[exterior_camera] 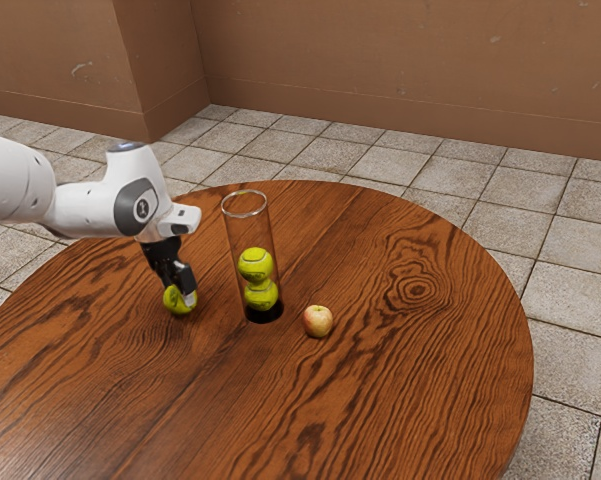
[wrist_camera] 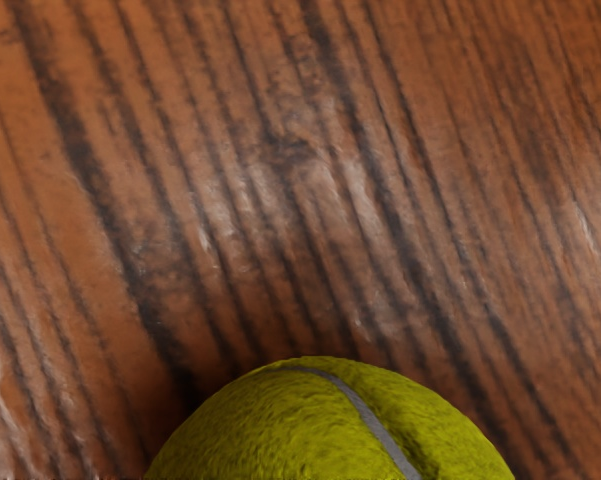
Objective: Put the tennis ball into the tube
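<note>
You have the tennis ball (exterior_camera: 172, 301) under the black gripper (exterior_camera: 184, 290), inward from the round table's (exterior_camera: 420, 370) edge on the exterior view's left; whether the gripper is clamped on it, I cannot tell. Just beside them, toward the exterior view's right, stands a clear tube (exterior_camera: 248, 230) with two stacked balls (exterior_camera: 255, 264) inside. To its right in that view sits a red-yellow apple (exterior_camera: 318, 321).

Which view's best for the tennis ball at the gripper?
Wrist view: the tennis ball is large, seam clear, though cropped by the lower edge. Exterior view: small, partly hidden by the gripper.
</note>
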`<state>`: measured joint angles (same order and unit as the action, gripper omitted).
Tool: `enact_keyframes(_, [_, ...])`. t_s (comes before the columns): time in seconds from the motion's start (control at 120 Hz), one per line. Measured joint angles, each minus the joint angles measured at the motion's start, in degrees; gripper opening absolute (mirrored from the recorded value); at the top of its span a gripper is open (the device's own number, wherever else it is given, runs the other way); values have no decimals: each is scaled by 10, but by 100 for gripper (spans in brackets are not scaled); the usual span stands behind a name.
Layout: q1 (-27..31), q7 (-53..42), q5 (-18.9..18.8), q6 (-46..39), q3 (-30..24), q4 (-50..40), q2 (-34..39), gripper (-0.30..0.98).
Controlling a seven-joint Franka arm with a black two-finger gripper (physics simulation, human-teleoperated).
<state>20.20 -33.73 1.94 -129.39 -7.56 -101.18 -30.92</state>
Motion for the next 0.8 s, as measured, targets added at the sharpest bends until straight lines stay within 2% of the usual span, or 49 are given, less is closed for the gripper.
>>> enact_keyframes(0.117, [0, 4, 3, -6, 0, -12, 3, 48])
enact_keyframes(0.333, [0, 12, 2, -11, 0, -24, 14, 40])
enact_keyframes(0.467, [-5, 17, 1, -8, -6, -41, 77, 35])
enact_keyframes(0.658, [-7, 26, -1, -6, -23, -71, 220, 26])
enact_keyframes(0.8, [-8, 34, 10, -7, -45, -56, 264, 19])
